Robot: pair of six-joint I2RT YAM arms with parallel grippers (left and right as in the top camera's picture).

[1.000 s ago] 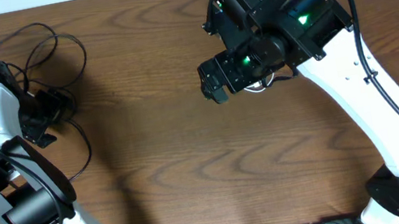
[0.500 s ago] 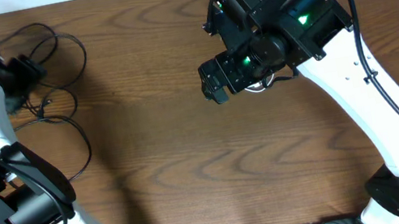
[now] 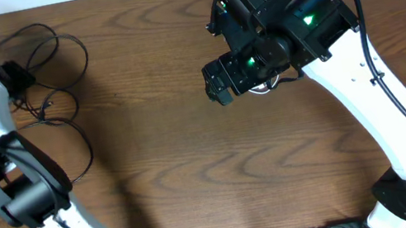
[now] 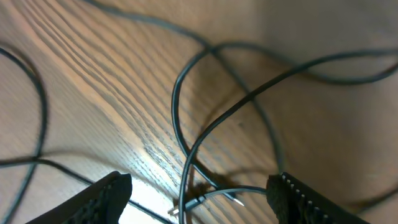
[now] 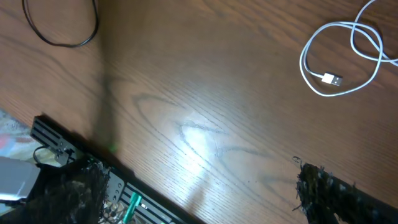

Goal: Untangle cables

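The left tool (image 4: 198, 186) is held low over the tangle of thin black rubbery cords (image 4: 181, 112), with its two dark fingers (image 4: 109, 194) spread wide and nothing caught between them. Directly between and just ahead of the fingers, several strands are crossed over one another on the brown wood-grain surface (image 4: 106, 99). A loose end with a bright tip (image 4: 235, 199) is seen close to the gap. Which strand lies on top at each crossing cannot be told with certainty.

The right tool (image 5: 199, 180) is also spread wide and empty. The thin white cord with a flat metal plug (image 5: 339, 59) lies in loose loops ahead of it and off to one side, well apart from its fingers. A single black loop (image 5: 62, 34) lies far off toward the other side.

The untangling is judged to be at an early stage, since the black cords are not yet separated.

The main risk lies at the crossings under the left tool. If the fingers are closed there, two strands could be pinched at once, and a pull would tighten the knot rather than free it. A thin cord could also slip from the pads if it is caught near their edge. The loose end could snag inside a loop when drawn through. The whole bundle might be dragged along the surface if nothing holds the other strand down, and the right tool is too far away to do so.
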